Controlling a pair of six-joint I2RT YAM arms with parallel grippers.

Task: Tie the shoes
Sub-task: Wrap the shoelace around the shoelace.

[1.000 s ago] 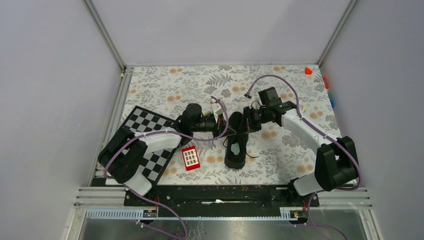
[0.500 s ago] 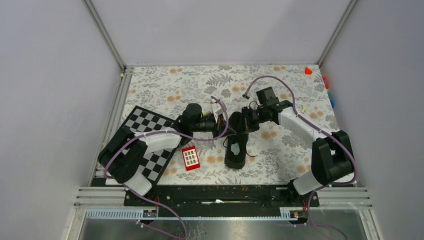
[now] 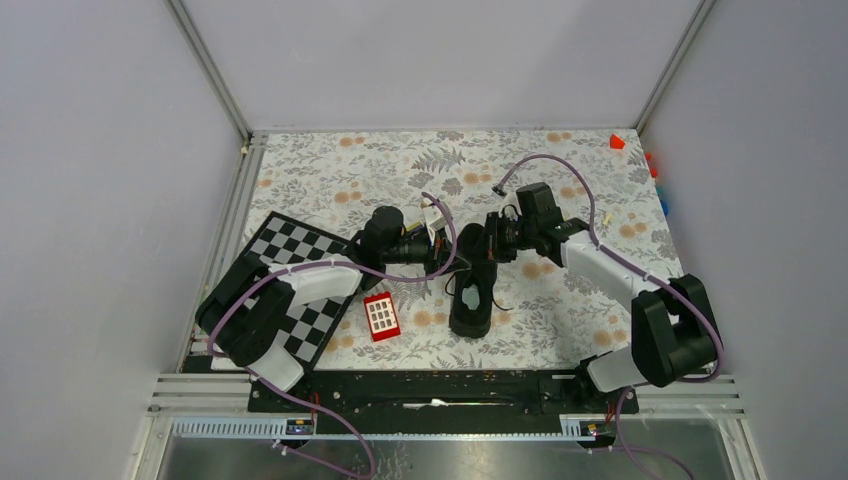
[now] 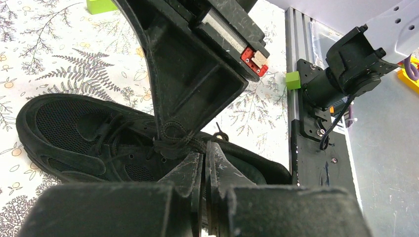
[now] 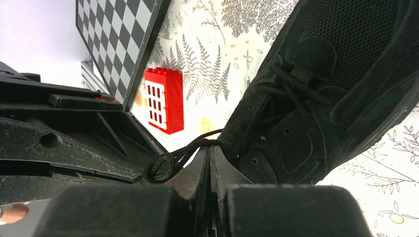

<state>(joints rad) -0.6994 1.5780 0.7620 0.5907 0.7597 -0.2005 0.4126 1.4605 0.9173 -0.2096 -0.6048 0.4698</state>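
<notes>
Since a second ago the right arm has swung its wrist a little leftward and lowered its forearm, bringing the right gripper [image 3: 488, 245] closer over the shoe [image 3: 472, 290], while the left arm has not shifted. That black shoe lies mid-table on the floral cloth [image 3: 330, 180], toe toward the far wall and heel toward the arm bases. Both grippers meet above its laced throat, tips almost touching, so no free room lies between them. The right gripper's fingers [image 5: 197, 170] are pressed together with a strand of the laces [image 5: 165, 165] running out from between their tips. The left gripper [image 4: 204, 148] is also pressed together, a bunched knot of lace lying against its tips, though I cannot tell whether it is caught. To the left, a red block [image 3: 381, 316] sits just beside the shoe, and the checkerboard [image 3: 290, 270] lies under the left arm. Open cloth stretches toward the far wall and to the right of the shoe. A small red piece [image 3: 616, 142] sits in the far right corner, and a green block [image 4: 293, 79] sits by the near rail [image 4: 296, 44].
</notes>
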